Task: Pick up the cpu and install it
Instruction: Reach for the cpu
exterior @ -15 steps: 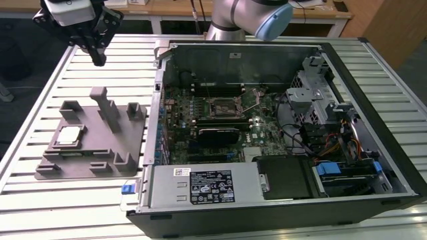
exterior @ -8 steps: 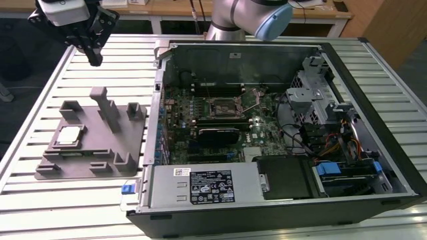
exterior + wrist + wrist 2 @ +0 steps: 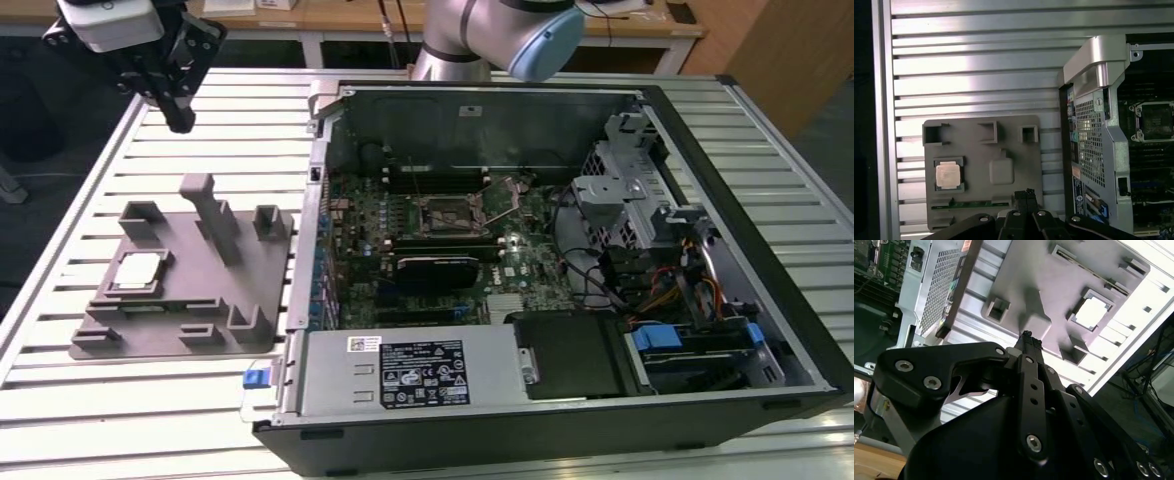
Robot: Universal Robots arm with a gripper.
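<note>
Since my black gripper [image 3: 178,118] at upper left hangs closed and empty, descending unopened could jab the silvery square cpu [image 3: 138,272].

Slatted aluminium table [image 3: 134,400], wooden workbench [image 3: 334,18] behind, dark floor [image 3: 34,120]
</note>
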